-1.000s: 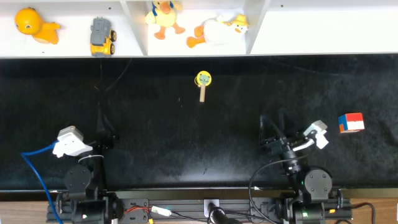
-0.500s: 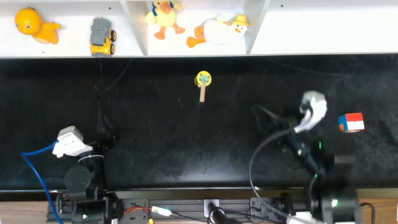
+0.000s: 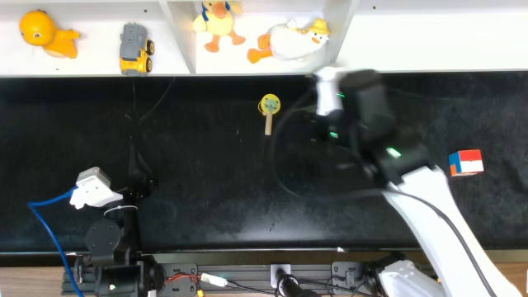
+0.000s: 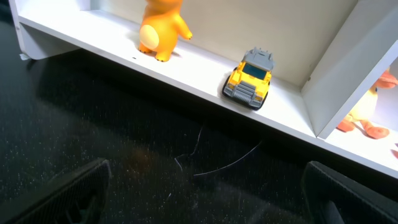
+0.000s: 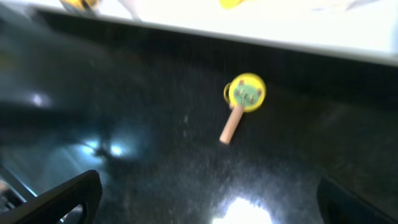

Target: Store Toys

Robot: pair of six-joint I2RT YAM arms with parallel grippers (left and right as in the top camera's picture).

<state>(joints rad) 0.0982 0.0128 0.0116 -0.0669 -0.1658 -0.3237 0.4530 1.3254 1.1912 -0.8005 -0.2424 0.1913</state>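
A yellow round-headed toy on a wooden stick (image 3: 268,110) lies on the black table just below the white shelf (image 3: 412,49). My right arm (image 3: 388,157) stretches up the table to the right of it. The right gripper (image 5: 205,211) hangs open above the mat, with the stick toy (image 5: 241,102) ahead of it and nothing between its fingers. A red, white and blue cube (image 3: 465,162) sits at the table's right. My left gripper (image 4: 205,205) is open and empty near its base, facing the shelf.
The shelf holds an orange duck (image 3: 45,33), a yellow and grey truck (image 3: 136,48), a yellow plush duck (image 3: 218,21) and a white plush duck (image 3: 289,40). The truck (image 4: 250,79) and orange duck (image 4: 160,28) face the left wrist. A blue cable (image 3: 45,219) loops at bottom left.
The right arm has swung from its folded pose near the base up and left across the table, close to the stick toy. The left arm has stayed still.
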